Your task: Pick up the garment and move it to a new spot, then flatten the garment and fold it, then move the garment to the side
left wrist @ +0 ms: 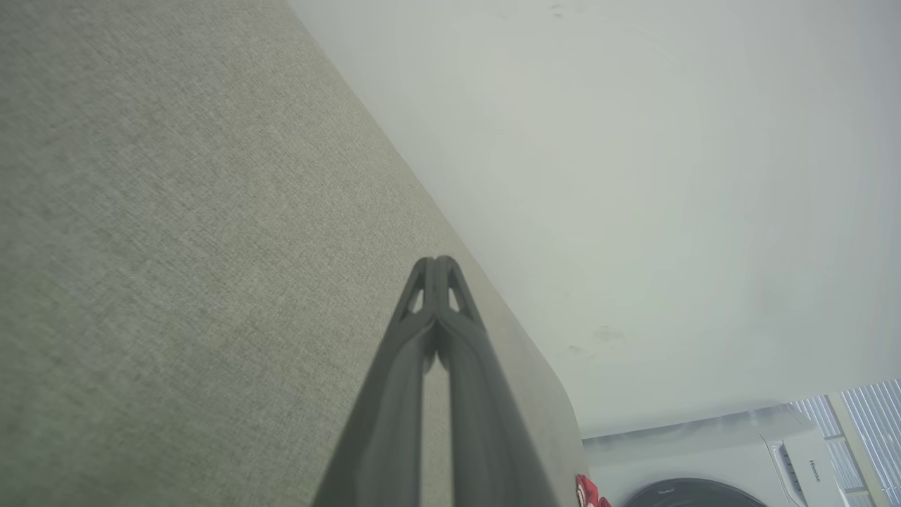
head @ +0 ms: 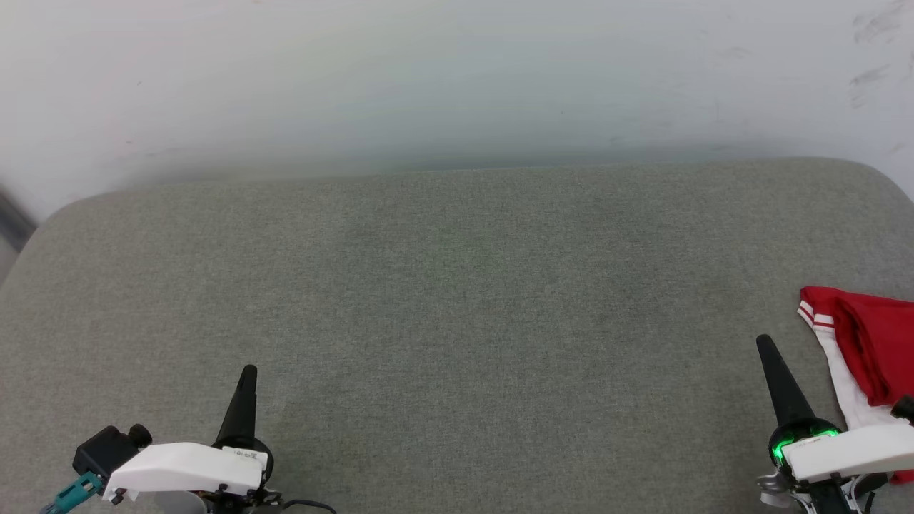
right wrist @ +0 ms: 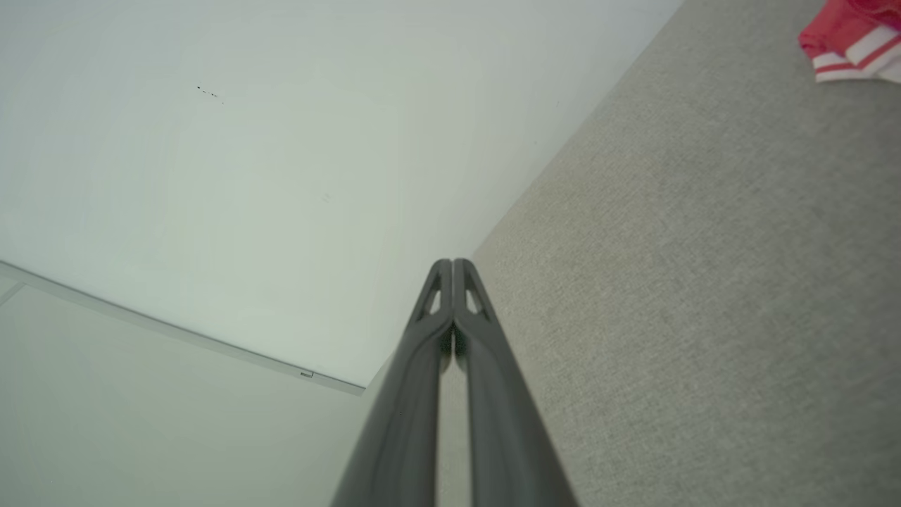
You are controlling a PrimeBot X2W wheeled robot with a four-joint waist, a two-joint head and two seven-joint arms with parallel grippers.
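The garment (head: pixel 872 335) lies bunched at the right edge of the grey padded surface (head: pixel 457 300). One white sleeve with striped trim is spread toward the middle, and the rest runs past the head view's border, so how much of it hangs over that edge cannot be told. The right gripper (head: pixel 764 344) sits just beside the sleeve at the near right corner, and the left gripper (head: pixel 248 373) sits toward the near left corner, well apart from the cloth. Each has its fingers pressed together with nothing between them. The main risk is probably at that right edge: a pinch that takes only the sleeve or a single layer could let the heavier red body trail and slide off. Fingers left closed would only shove the heap further out. The far edge runs along a pale wall (head: pixel 457 86), so a reach there has little clearance. The middle and left of the surface lie bare, giving wide room to carry the garment inward and spread it.
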